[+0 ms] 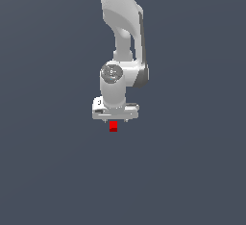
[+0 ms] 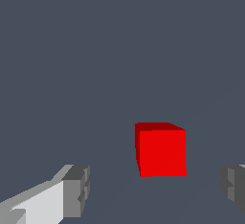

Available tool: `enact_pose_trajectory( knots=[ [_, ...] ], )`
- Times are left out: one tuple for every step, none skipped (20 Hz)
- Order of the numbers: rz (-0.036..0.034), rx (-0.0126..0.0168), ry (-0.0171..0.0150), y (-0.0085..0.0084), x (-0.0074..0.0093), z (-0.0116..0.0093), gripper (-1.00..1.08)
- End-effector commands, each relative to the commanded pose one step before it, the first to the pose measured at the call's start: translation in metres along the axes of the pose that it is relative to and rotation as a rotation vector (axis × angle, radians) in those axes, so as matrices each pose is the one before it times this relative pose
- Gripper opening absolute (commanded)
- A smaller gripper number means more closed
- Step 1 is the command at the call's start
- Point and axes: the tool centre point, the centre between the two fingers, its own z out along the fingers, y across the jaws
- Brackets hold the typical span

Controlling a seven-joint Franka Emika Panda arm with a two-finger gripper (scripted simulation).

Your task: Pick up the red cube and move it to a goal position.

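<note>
While the arm (image 1: 122,36) reaches down from the top edge of the exterior view, its gripper (image 1: 115,119) points straight down over the plain grey floor (image 1: 48,171). The white gripper body is wide and flat, and only short tips of the fingers show under it.

Just under the gripper is the cube (image 1: 113,126). It is bright red, plain, and much narrower than the gripper body. In the exterior view it stands a little below the middle of the picture, well apart from all four edges and corners of the floor that can be seen. Whether it rests on the floor or hangs a little above it, I cannot tell from this view.

From the wrist view the cube (image 2: 161,151) is seen between the two fingers (image 2: 76,189). The jaws stand wide. One grey pad is on one side of the cube and the second pad is near the picture's border on the other side. Grey floor shows in the gap on both sides, so neither pad touches the cube. The cube is closer to the second pad than to the first one. It stands upright, with one face turned to the camera and a darker face beside it.
</note>
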Motion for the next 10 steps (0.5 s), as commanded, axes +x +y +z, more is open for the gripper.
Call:
enact_pose_trajectory(
  knots=[
    [-0.00821, -0.00046, -0.00105, 0.00517, -0.00050, 0.02080, 1.00],
    [-0.00252, -0.00013, -0.00057, 0.00174, -0.00006, 0.00681, 1.00],
    [-0.00233, -0.00012, -0.00053, 0.00152, -0.00003, 0.00613, 1.00],
    [-0.00202, -0.00010, -0.00046, 0.00139, -0.00001, 0.00544, 1.00],
    [-0.00178, -0.00009, -0.00040, 0.00122, 0.00002, 0.00478, 1.00],
    [-0.00165, -0.00009, -0.00037, 0.00099, 0.00007, 0.00414, 1.00],
    [-0.00116, -0.00007, -0.00026, 0.00098, 0.00009, 0.00346, 1.00],
    [-0.00116, -0.00008, -0.00026, 0.00068, 0.00015, 0.00285, 1.00],
    [-0.00095, -0.00009, -0.00021, 0.00052, 0.00020, 0.00221, 1.00],
    [-0.00067, -0.00009, -0.00015, 0.00040, 0.00024, 0.00158, 1.00]
  ],
)
